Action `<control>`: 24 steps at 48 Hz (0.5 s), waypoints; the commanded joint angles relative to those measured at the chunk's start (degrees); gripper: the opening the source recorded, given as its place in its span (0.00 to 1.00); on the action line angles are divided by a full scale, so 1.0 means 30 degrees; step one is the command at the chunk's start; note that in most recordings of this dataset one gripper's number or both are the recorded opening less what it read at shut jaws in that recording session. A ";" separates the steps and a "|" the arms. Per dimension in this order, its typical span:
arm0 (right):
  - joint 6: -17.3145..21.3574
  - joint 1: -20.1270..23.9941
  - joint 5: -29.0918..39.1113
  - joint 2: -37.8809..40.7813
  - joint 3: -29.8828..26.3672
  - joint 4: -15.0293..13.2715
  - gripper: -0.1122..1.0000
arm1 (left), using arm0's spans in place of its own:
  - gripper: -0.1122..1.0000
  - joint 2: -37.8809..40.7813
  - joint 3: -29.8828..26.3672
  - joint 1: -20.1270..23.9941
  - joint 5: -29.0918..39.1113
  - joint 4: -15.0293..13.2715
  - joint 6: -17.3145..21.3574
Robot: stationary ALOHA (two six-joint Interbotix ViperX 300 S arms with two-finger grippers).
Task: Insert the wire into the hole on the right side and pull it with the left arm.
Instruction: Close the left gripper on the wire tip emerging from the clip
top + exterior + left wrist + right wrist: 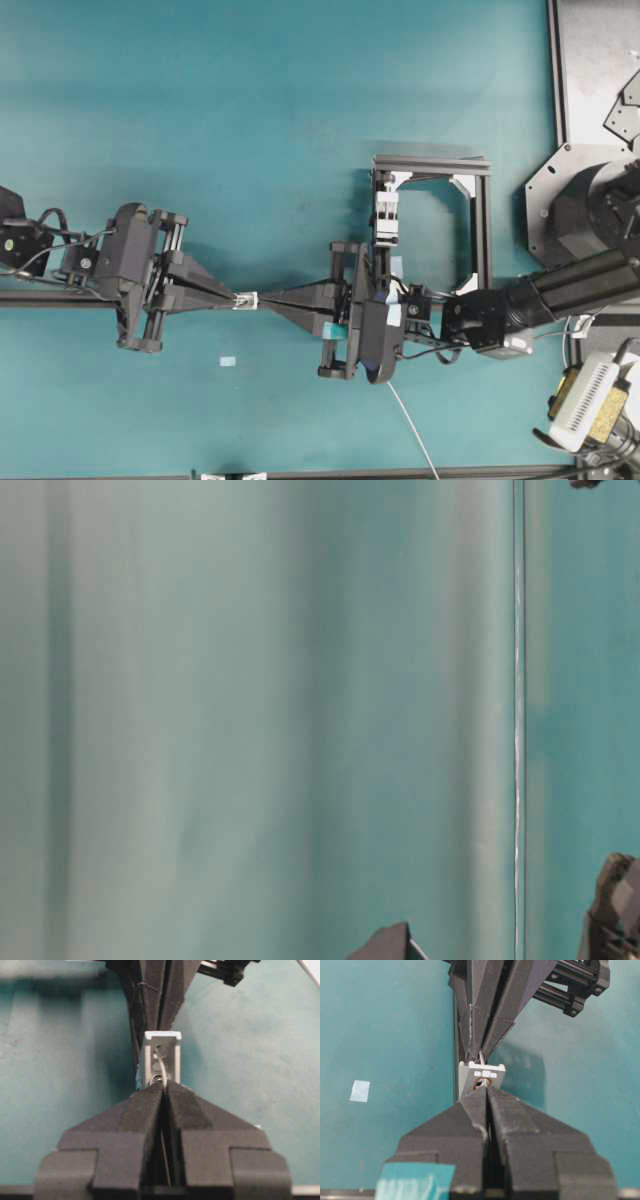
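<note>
- Wire (161,1066): I see it poke out of the hole (157,1080) in the small silver-white block (246,300), mid-table (300,120), btwn both claw tips.
- Left claw (232,298): fingers pressed together right at the block's left face, pinching the wire end, per left wrist cam.
- Right claw (262,299): tips pressed together, touching the block's opposite face; wire betw. them, as far as I can tell.
- Wire's slack trails off behind right wrist toward bottom edge.
</note>
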 commanded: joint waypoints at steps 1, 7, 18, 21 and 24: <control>0.0029 -0.0117 -0.0088 -0.0264 -0.0205 -0.0029 0.12 | 0.01 -0.0469 -0.0234 -0.0059 -0.0059 0.0059 0.0029; 0.0029 -0.0117 -0.0088 -0.0264 -0.0176 -0.0029 0.12 | 0.01 -0.0469 -0.0205 -0.0029 0.0000 0.0059 0.0029; 0.0117 -0.0117 -0.0088 -0.0322 -0.0205 0.0000 0.12 | 0.01 -0.0586 -0.0176 -0.0059 0.0234 0.0059 0.0029; 0.0117 -0.0117 -0.0088 -0.0410 -0.0176 0.0000 0.12 | 0.01 -0.0674 -0.0146 -0.0059 0.0322 0.0059 0.0029; 0.0146 -0.0117 -0.0088 -0.0527 -0.0088 0.0000 0.12 | 0.01 -0.0762 -0.0117 -0.0059 0.0410 0.0059 0.0029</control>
